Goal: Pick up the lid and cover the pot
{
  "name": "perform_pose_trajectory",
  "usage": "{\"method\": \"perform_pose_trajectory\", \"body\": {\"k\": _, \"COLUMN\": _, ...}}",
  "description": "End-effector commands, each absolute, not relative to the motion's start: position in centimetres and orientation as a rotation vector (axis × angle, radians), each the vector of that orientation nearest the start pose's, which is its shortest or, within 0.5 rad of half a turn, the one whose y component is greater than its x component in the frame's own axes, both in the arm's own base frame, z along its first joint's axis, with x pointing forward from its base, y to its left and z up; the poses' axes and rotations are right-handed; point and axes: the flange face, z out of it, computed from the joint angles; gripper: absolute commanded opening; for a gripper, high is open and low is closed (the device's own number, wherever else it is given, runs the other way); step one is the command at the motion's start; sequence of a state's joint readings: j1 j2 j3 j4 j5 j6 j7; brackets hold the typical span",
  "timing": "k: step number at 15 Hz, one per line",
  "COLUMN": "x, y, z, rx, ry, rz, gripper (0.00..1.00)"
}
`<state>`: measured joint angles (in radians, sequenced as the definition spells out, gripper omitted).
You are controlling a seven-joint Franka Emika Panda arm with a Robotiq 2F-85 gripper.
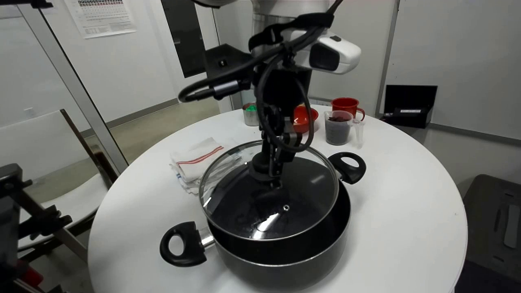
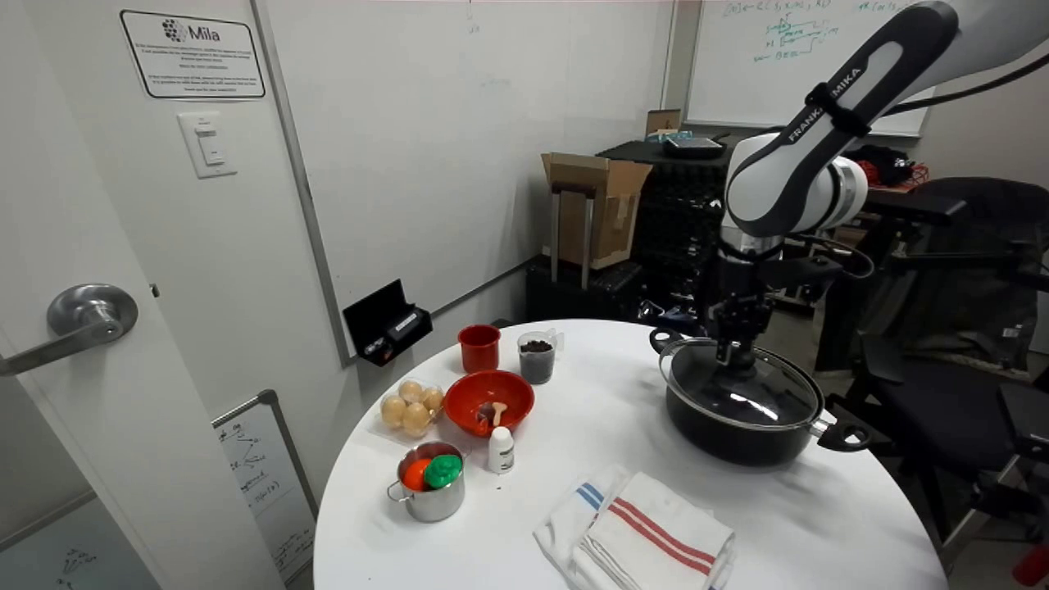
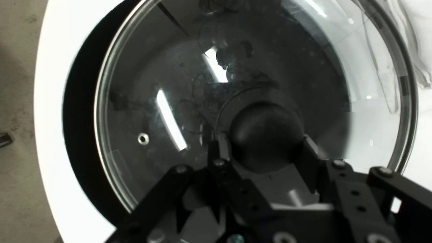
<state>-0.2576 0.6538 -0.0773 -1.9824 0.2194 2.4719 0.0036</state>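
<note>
Wrist view: the gripper [image 3: 265,145] pinches the knob [image 3: 266,123], holding the lid [image 3: 249,87] off-centre over the pot [image 3: 79,111].
Gripping at the centre probably lets the lid hang near level; it seems to need shifting toward the pot's uncovered side, lest its edge catch. In an exterior view, folded cloths [image 2: 647,528] lie near the pot, the red bowl [image 2: 500,389] well apart; neither seems in the way.

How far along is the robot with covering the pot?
Not done yet: the lid is low and mostly over the pot. In hand: the claw grips the lid's knob. Left: the lid is off-centre, leaving part of the pot uncovered, so it likely needs centring, seating and releasing.
</note>
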Motion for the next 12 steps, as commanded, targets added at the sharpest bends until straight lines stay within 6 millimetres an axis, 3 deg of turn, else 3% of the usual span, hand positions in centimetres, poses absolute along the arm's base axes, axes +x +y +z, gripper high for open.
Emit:
{"method": "perform_pose_trajectory", "body": {"k": 1, "x": 55.2, "y": -20.1, "z": 12.4, "rx": -2.875, "ry": 0.838, "rz": 0.189, "gripper": 0.24}}
{"method": "perform_pose_trajectory", "body": {"k": 12, "x": 54.2, "y": -22.4, "z": 12.0, "rx": -2.822, "ry": 0.961, "rz": 0.189, "gripper": 0.24}}
